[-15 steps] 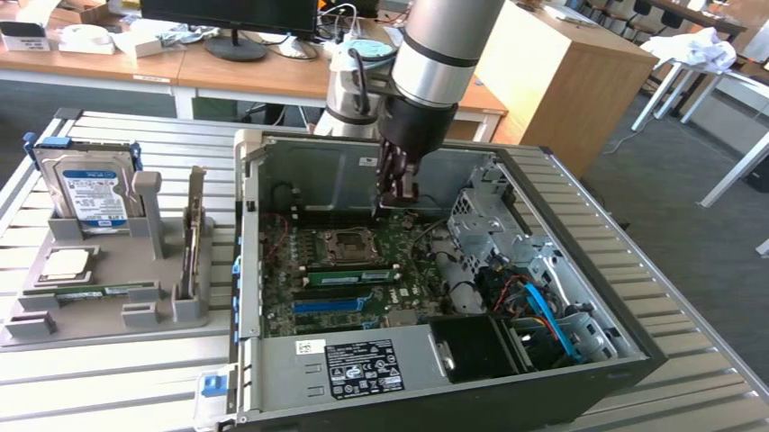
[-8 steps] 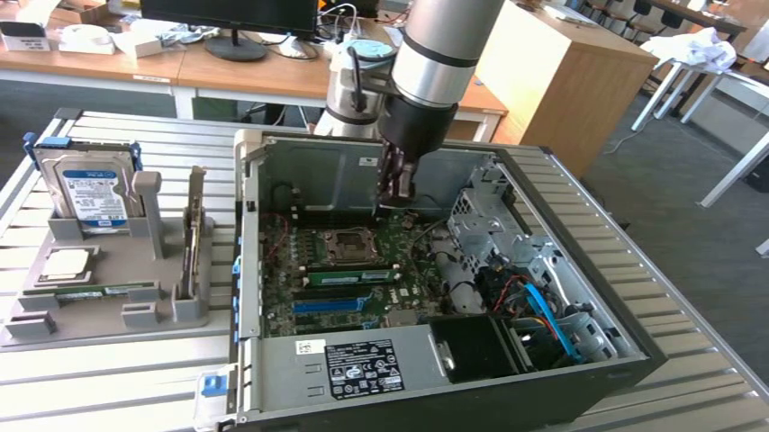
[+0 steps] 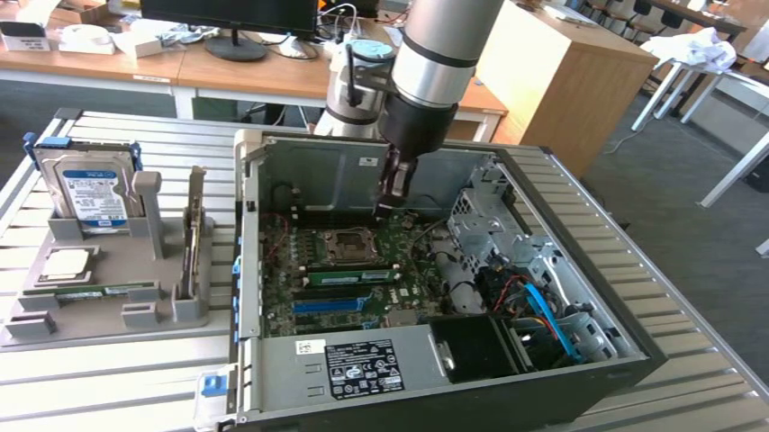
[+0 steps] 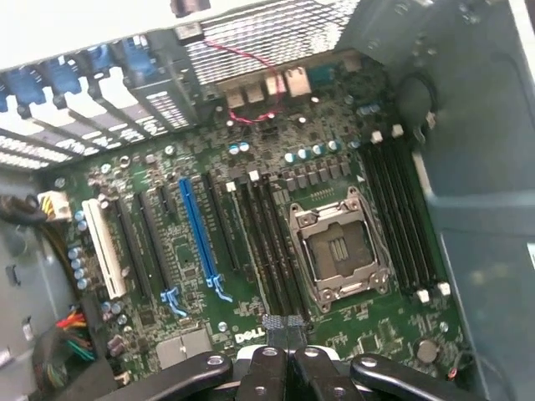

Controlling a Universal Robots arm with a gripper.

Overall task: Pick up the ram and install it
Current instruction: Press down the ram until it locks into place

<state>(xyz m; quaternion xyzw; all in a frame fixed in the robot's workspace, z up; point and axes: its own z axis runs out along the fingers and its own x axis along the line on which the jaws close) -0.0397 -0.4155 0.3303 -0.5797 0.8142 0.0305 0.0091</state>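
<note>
Closed black gripper [image 4: 284, 355] hangs over the green motherboard [image 4: 251, 209], while the long green ram stick [image 3: 193, 236] stands upright in the grey holder [image 3: 132, 310], off toward the exterior view's left.

Arm [image 3: 435, 54] enters from the far side at the top of the exterior view, silver upper link over a black wrist section, pointing almost straight down. Gripper [image 3: 391, 205] hangs narrow and vertical at its lower end. In the wrist view, gripper [image 4: 282, 330] has its dark fingertips [image 4: 274, 322] pressed together, jaws closed, nothing between them.
</note>
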